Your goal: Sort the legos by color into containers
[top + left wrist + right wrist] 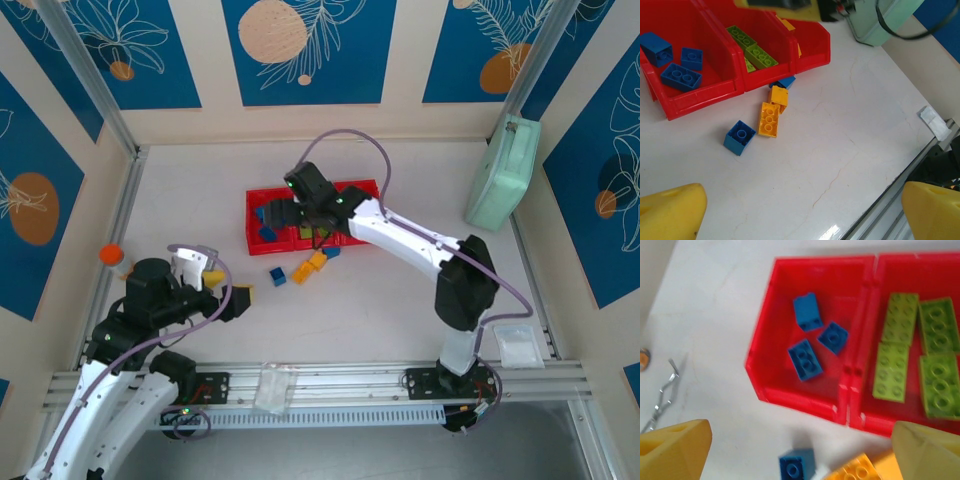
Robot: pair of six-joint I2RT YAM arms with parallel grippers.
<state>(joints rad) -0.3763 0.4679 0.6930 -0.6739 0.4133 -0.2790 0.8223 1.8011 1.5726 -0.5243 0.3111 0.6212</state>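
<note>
A: Far along?

B: Looks past halfway. Counting three blue legos (805, 359) in the end bin of the red containers (800, 400) and four lime green ones (891, 371) in the middle bin. Seeing some yellow-orange (786, 23) in the third bin, mostly hidden, so cannot give a count there.

A: And left to do?

B: Seeing four loose on the table (850, 150), just in front of the containers: a blue square (739, 137), a long orange brick (768, 119), an orange square (779, 95) just beside it, and another blue (786, 81) close under the bin wall.

A: Carrying anything?

B: No. Right gripper (799, 450) hovering over the near wall of the blue bin, spread wide, nothing between the fingers. Left gripper (802, 212) back on its own side, well apart from the bricks, likewise gaping and empty.

A: Next?

B: Probably fetching one of the loose blues, nearest the right gripper. Judging only, not seeing.
</note>
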